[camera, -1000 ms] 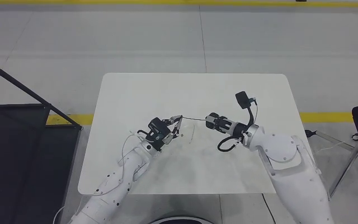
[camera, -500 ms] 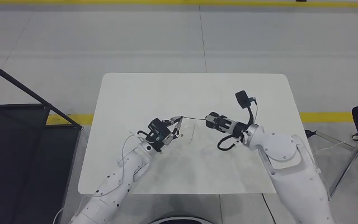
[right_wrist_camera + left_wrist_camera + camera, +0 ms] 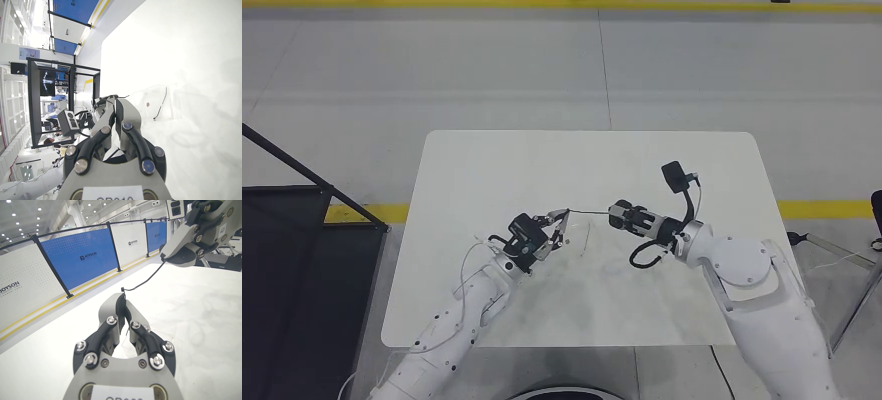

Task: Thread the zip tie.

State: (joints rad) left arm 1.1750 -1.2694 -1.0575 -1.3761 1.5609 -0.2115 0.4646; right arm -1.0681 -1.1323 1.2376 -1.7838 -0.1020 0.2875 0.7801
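Black zip tie (image 3: 148, 280) is pinched by the left end effector (image 3: 122, 299) and right end effector (image 3: 115, 106), so its thin end should be guided slowly and straight through its head.

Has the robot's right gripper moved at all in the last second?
No, not noticeably: the right gripper has stayed in place across from the left gripper, zip tie between them.

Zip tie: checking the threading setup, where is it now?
In the top view the zip tie spans above the table's middle, one end in the left hand, the other in the right hand.
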